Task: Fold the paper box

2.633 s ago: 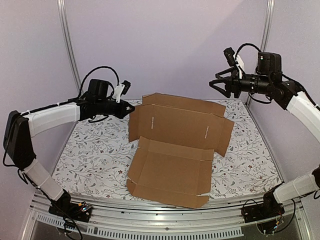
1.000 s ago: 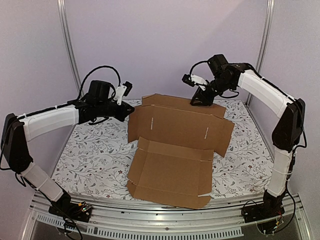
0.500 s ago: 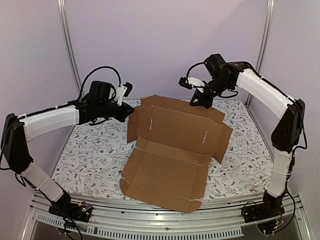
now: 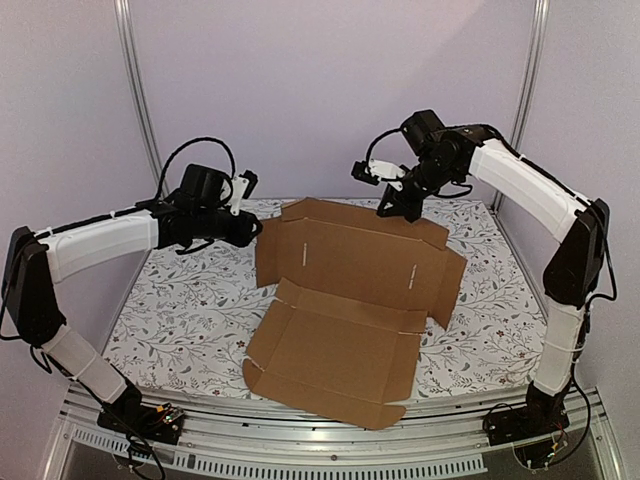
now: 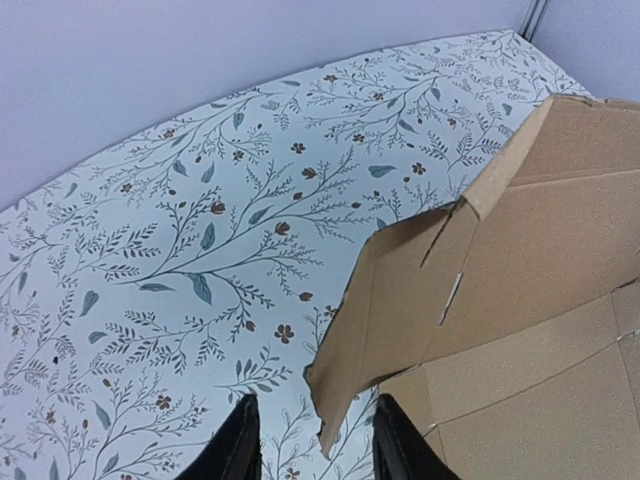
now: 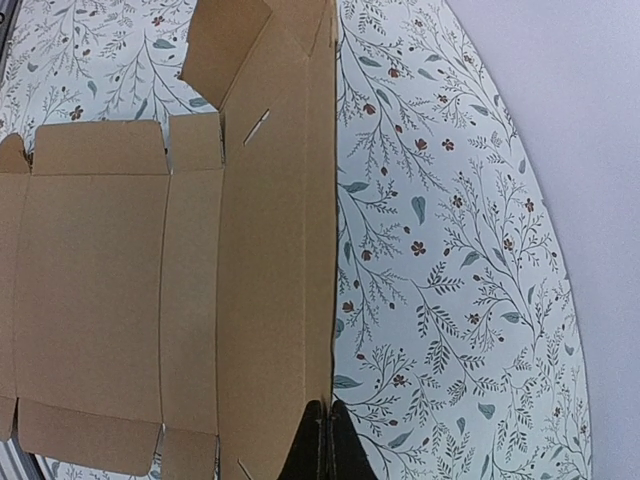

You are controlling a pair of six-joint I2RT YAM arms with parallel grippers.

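**Pincers meet the raised far panel of the paper box**

Left pincer (image 4: 253, 228) stands spread. In its wrist view the pointed lower corner of the left side flap (image 5: 400, 300) sits in the gap between the fingers (image 5: 238, 455), unclamped. Right pincer (image 6: 322, 440) is pressed together, its tips at the far edge of the cardboard. We cannot tell whether they pinch that edge or only touch it.

We see the paper box (image 4: 340, 290) as an unfolded brown sheet in the middle of the floral worktop (image 4: 170, 300). Its near half lies flat, its far panel tilts up, and its long axis runs front to back.

We judge the left arm the nearer one to that flap, which lies straight ahead of its fingers, so closing there looks like the next grip.
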